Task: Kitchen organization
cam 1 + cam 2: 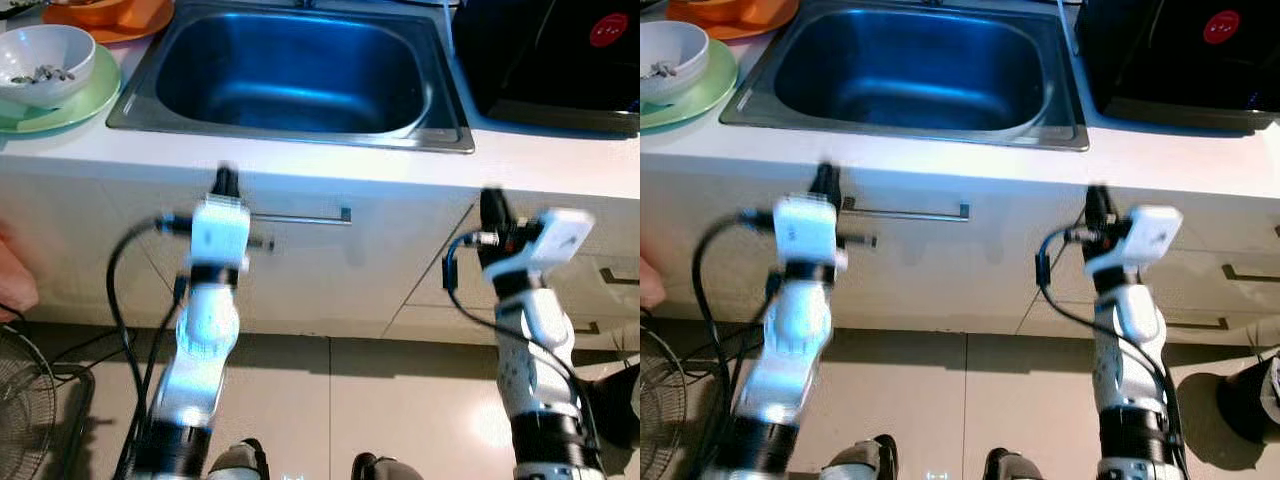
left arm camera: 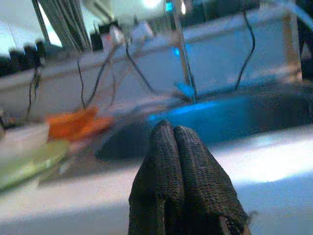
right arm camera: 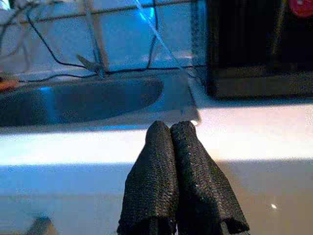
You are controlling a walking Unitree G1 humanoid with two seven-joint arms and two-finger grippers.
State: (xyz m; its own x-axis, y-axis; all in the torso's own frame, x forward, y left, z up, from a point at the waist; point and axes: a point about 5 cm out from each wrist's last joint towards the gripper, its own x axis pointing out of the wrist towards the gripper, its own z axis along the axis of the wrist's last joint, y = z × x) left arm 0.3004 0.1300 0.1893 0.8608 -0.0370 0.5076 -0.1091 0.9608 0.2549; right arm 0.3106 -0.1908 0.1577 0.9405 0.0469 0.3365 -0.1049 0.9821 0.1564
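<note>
At upper left of the frame, a white bowl (image 1: pixel 45 62) sits on a green plate (image 1: pixel 75 105) beside the steel sink (image 1: pixel 290 75). Both the left gripper (image 2: pixel 172 147) and right gripper (image 3: pixel 170 142), fingers pressed together, hover low before the counter edge; a blind upward reach risks striking it.

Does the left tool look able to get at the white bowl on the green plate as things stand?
Probably yes: the left tool hangs shut at the counter's front edge, and nothing stands between it and the white bowl.
</note>
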